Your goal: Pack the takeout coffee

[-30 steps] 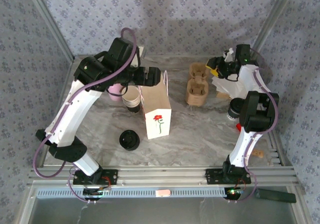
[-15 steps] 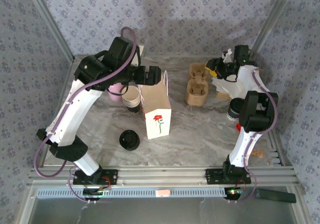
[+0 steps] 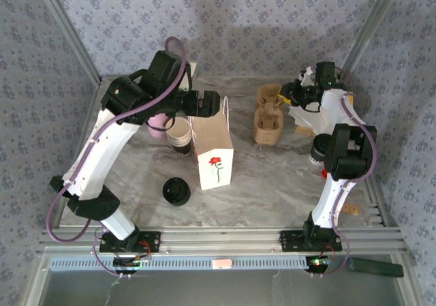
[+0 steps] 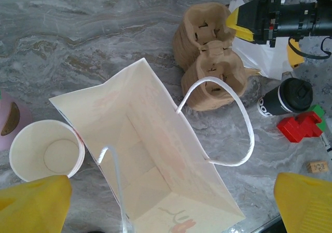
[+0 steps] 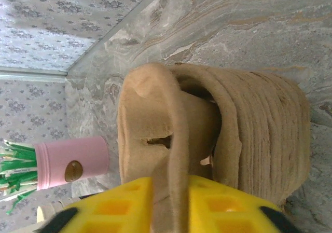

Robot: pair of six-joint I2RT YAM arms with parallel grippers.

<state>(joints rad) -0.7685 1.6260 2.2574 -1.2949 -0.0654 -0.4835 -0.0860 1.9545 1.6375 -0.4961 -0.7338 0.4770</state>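
Marble table (image 3: 272, 183). White paper bag (image 3: 216, 157) upright, centre-left, mouth gaping. Above it left gripper (image 4: 171, 194), fingers wide apart. Pulp carrier stack (image 3: 268, 118) centre-right; right gripper (image 5: 168, 191) clamped on its top edge. Lidded takeout coffee (image 4: 287, 99) upright, right side.

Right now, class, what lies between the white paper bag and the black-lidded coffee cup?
The stack of pulp cup carriers sits between the paper bag and the takeout coffee, as seen in the left wrist view.
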